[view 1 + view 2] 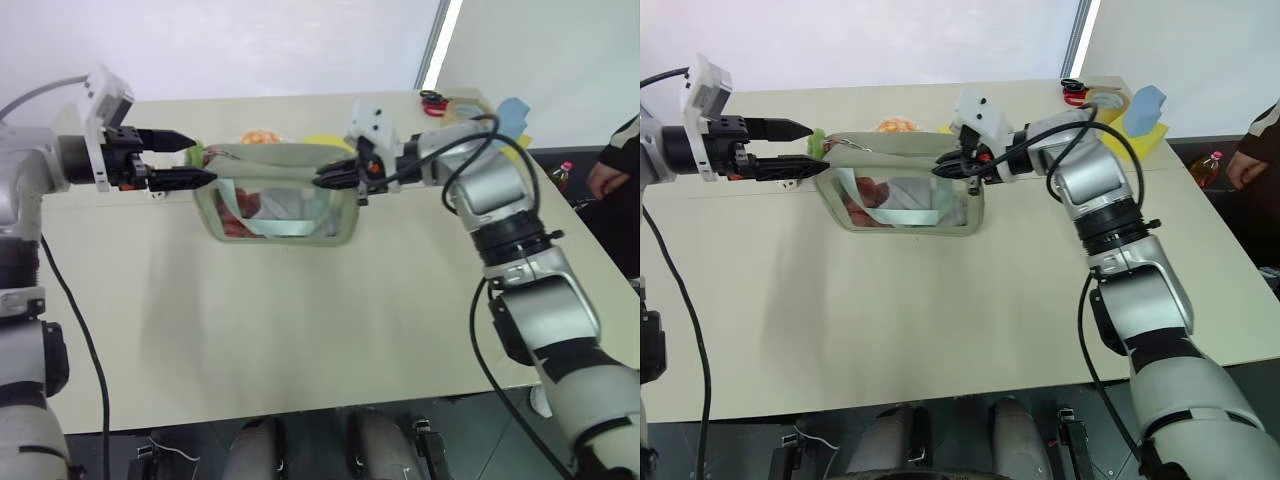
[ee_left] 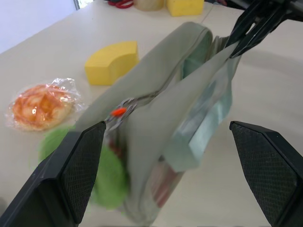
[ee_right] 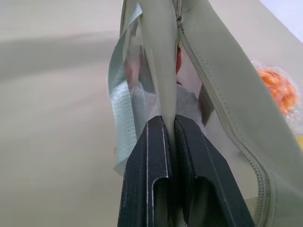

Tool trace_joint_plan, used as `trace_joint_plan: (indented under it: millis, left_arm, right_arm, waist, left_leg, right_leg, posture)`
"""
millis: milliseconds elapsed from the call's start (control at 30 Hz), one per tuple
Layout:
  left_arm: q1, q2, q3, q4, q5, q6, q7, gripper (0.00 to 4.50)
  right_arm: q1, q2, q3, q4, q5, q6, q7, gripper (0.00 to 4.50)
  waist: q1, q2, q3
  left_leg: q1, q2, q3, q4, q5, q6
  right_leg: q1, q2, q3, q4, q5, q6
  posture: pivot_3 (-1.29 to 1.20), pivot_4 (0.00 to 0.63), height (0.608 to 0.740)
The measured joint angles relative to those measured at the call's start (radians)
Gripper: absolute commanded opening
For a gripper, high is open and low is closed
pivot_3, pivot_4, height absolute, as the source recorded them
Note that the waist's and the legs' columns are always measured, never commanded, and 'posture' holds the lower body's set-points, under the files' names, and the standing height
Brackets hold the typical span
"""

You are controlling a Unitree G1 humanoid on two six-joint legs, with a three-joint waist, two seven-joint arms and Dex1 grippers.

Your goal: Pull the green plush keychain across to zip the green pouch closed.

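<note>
Pouch (image 1: 280,205) upright mid-table (image 1: 250,340), right pincer (image 3: 170,124) clenched on its top edge, left pincer (image 2: 165,156) spread wide at the opposite end beside keychain (image 2: 110,182); wrapped bun (image 2: 41,105), yellow sponge (image 2: 111,61) behind pouch.

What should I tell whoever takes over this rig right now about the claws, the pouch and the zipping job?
Right claw: shut on the green pouch, pinching the fabric at its right end.
Left claw: open, empty, at the pouch's left end.
Green plush keychain: at the left end, by the left claw, not gripped.
Done: pouch pinned at one end.
Left: grab the keychain and pull it across toward the right claw; the zipper is still open.
</note>
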Motion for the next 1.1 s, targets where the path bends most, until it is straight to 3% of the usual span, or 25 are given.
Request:
trace_joint_plan:
  millis: [233, 333, 433, 700, 867, 1067, 1100]
  left_arm:
    - [-0.001, 0.009, -0.001, -0.001, -0.011, 0.003, -0.008, 4.5]
    - [-0.002, 0.004, -0.011, -0.001, -0.012, 0.002, -0.014, 4.5]
    - [-0.014, -0.002, -0.016, 0.0, -0.013, 0.002, -0.017, 4.5]
    - [-0.043, -0.002, -0.034, 0.022, -0.01, -0.016, -0.029, 4.5]
    - [-0.063, -0.017, -0.048, 0.022, -0.011, -0.017, -0.04, 4.5]
    - [-0.069, -0.015, -0.048, 0.023, -0.01, -0.017, -0.039, 4.5]
    - [-0.069, -0.014, -0.048, 0.021, -0.011, -0.016, -0.038, 4.5]
  right_arm:
    - [0.059, -0.101, -0.007, -0.043, -0.012, -0.032, 0.068, 0.02]
    - [0.069, -0.097, -0.008, -0.043, -0.013, -0.027, 0.065, 1.13]
    - [0.073, -0.09, -0.008, -0.043, -0.019, -0.026, 0.051, 2.59]
    - [-0.022, -0.051, -0.045, -0.132, -0.01, 0.095, -0.024, 2.59]
    - [-0.012, 0.053, -0.006, -0.105, -0.034, 0.059, -0.095, 2.59]
    - [0.004, 0.073, 0.003, -0.019, -0.069, 0.012, -0.115, 2.59]
    - [0.004, 0.076, 0.003, -0.017, -0.07, 0.007, -0.114, 2.36]
  waist:
    - [0.001, 0.0, 0.0]
    - [0.0, 0.0, 0.0]
    - [-0.001, 0.0, 0.0]
    - [-0.004, 0.0, 0.0]
    - [-0.008, 0.0, 0.0]
    - [-0.008, 0.0, 0.0]
    - [-0.009, 0.0, 0.0]
  left_leg:
    - [0.001, 0.0, 0.0, 0.0, 0.0, 0.0]
    - [0.001, 0.0, 0.0, 0.0, 0.0, 0.0]
    - [0.001, 0.0, 0.0, 0.0, 0.0, 0.0]
    - [0.001, 0.001, 0.0, 0.0, 0.0, 0.0]
    - [0.0, 0.0, 0.0, 0.0, 0.0, 0.0]
    - [0.0, 0.0, 0.0, 0.0, 0.0, 0.0]
    - [0.0, 0.0, 0.0, 0.0, 0.0, 0.0]
  right_leg:
    - [0.0, 0.0, 0.0, 0.0, 0.0, 0.0]
    - [0.0, 0.0, 0.0, 0.0, 0.0, 0.0]
    - [0.0, 0.0, 0.0, 0.0, 0.0, 0.0]
    - [0.0, 0.001, 0.0, 0.0, 0.0, 0.0]
    - [0.0, 0.001, 0.0, 0.0, 0.0, 0.0]
    - [0.0, 0.0, 0.0, 0.0, 0.0, 0.0]
    - [0.0, 0.0, 0.0, 0.0, 0.0, 0.0]
  posture:
    - [0.0, 0.15, 0.74]
    - [0.0, 0.15, 0.74]
    - [0.0, 0.15, 0.74]
    - [0.0, 0.15, 0.74]
    - [0.0, 0.15, 0.74]
    - [0.0, 0.15, 0.74]
    - [0.0, 0.15, 0.74]
